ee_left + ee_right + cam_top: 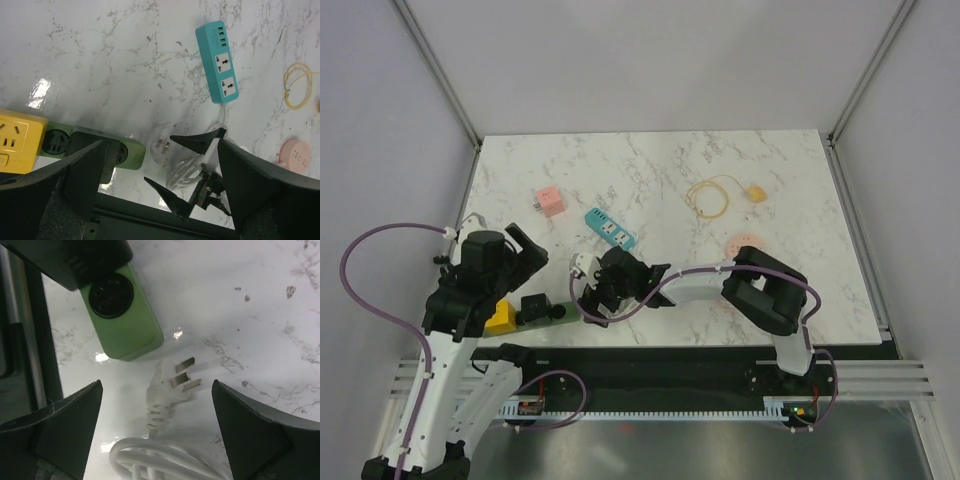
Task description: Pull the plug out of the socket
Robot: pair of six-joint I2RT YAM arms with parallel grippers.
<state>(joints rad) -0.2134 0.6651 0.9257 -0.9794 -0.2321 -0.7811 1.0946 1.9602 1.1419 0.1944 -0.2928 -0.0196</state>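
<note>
White plug lies mid-frame, prongs bare, just beside the green socket. The left gripper and right gripper gape empty. Pull looks unfinished; next, close the right gripper.

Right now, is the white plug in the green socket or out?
Out. The white plug lies on the table, three prongs bare, beside the green socket strip with a gap between them.

The left arm is raised from its base, and the left gripper is held wide open, tilted downward. The right arm is folded and stretched leftward – the right gripper is likewise spread wide, nothing gripped.
</note>
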